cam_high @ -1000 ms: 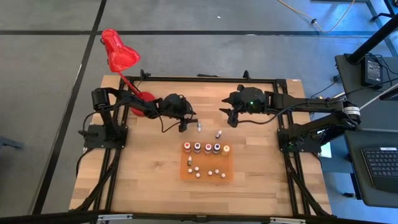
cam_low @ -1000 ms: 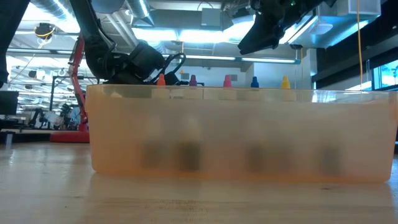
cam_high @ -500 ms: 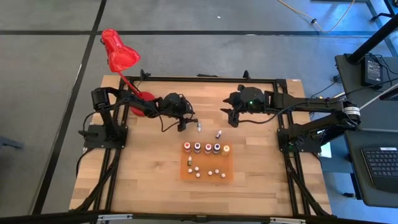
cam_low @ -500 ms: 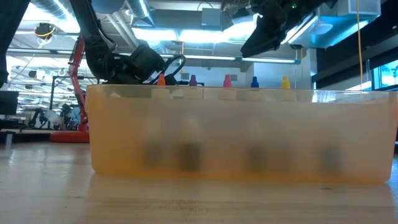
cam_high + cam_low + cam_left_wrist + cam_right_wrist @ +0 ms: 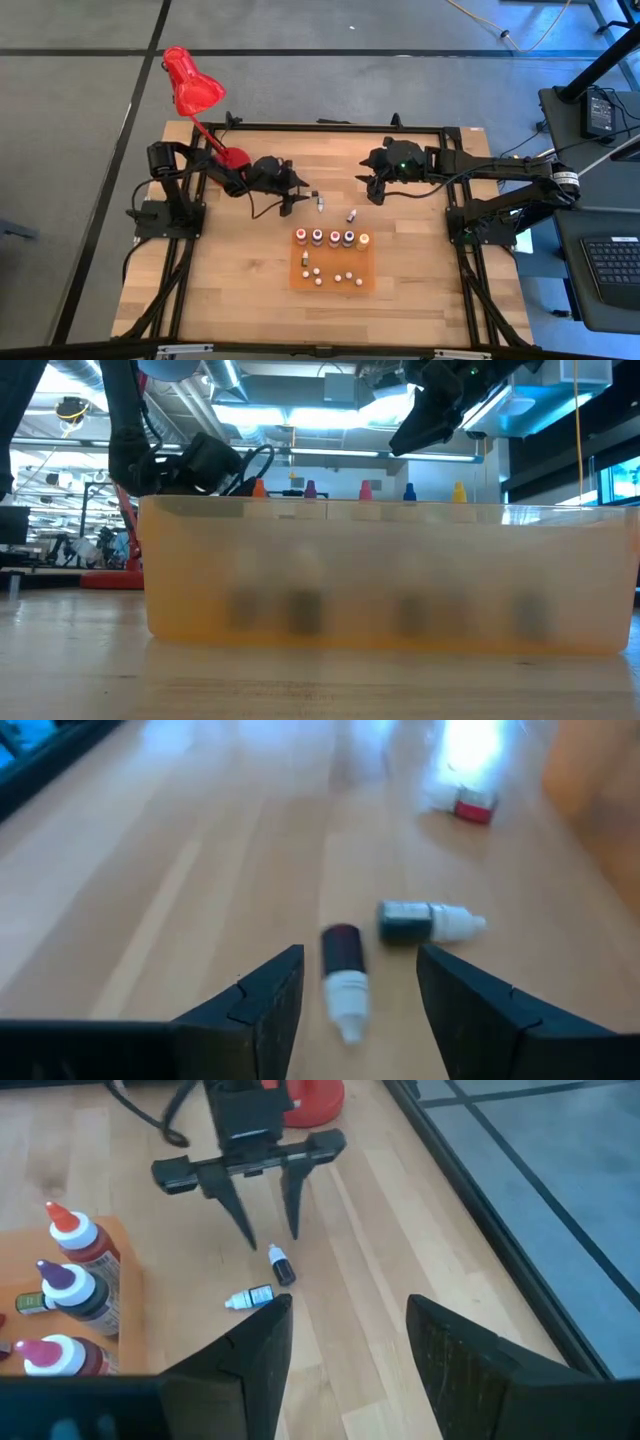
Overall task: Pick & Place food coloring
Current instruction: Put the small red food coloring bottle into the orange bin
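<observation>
Most bottles sit on my orange mat [image 5: 368, 276]; two droppers [image 5: 345, 970] lie loose beneath my spread, empty left gripper [image 5: 355, 990]; right gripper [image 5: 340, 1330] waits, spread.

Even overhead light on the table [image 5: 240, 280], blurred tray [image 5: 380, 575] close to the low camera, glare beyond the droppers [image 5: 345, 970], soft edges.

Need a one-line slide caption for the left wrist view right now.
Open left gripper lines up on a small white-capped dropper bottle lying flat on the wooden table, a second bottle lying beside it.
</observation>
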Robot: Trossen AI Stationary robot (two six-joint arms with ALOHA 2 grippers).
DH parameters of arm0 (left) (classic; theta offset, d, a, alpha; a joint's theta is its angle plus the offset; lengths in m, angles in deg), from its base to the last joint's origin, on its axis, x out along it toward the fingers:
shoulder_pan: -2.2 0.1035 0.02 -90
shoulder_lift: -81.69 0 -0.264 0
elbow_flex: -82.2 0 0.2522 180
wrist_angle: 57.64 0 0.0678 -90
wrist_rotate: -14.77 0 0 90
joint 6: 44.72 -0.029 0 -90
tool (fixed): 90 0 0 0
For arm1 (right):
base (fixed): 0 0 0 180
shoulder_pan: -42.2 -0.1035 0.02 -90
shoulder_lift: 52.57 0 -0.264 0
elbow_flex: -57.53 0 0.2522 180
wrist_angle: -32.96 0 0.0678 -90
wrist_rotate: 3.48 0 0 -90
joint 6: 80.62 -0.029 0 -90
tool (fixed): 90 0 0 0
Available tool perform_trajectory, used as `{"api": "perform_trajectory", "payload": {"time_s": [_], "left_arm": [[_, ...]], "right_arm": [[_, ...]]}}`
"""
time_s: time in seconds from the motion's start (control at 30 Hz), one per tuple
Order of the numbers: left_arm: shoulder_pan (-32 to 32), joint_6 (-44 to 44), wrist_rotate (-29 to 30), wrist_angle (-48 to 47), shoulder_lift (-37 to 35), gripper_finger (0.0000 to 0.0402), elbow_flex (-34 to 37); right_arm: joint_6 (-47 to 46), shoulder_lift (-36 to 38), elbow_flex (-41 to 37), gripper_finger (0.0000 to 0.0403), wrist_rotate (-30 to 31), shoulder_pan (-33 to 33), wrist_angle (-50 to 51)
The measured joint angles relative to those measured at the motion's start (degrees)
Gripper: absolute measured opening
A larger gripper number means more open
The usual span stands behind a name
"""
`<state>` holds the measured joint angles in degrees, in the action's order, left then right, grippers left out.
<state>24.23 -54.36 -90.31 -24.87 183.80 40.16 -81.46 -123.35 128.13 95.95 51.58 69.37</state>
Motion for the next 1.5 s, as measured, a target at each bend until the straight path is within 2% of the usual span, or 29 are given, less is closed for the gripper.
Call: {"api": "perform_trajectory", "payload": {"time_s": [0.17,0.47,0.73,1.17,1.37,1.5], "left_arm": [[-0.7,-1.3,0.5,0.7,0.7,0.0187,0.0],[-0.5,-0.6,0.5,10.6,7.9,0.0177,0.0],[-0.4,-0.1,0.3,12.7,11.6,0.0161,0.0],[-0.5,-0.7,0.3,12.8,12.4,0.0107,0.0],[-0.5,-4.0,0.3,12.7,12.4,0.0072,-0.1],[-0.5,-4.9,0.4,12.7,12.4,0.0065,-0.1]], "right_arm": [[-0.3,0.0,0.0,0.0198,0.0,0.9,-0.1],[-0.4,0.0,0.0,0.0198,0.0,1.3,-0.2],[-0.4,0.0,0.0,0.0198,0.0,1.3,-0.2],[-0.4,0.0,0.0,0.0198,0.0,1.3,-0.2],[-0.4,0.0,0.0,0.0198,0.0,1.3,-0.2],[-0.2,0.0,0.0,0.0198,0.1,1.3,-0.2]]}}
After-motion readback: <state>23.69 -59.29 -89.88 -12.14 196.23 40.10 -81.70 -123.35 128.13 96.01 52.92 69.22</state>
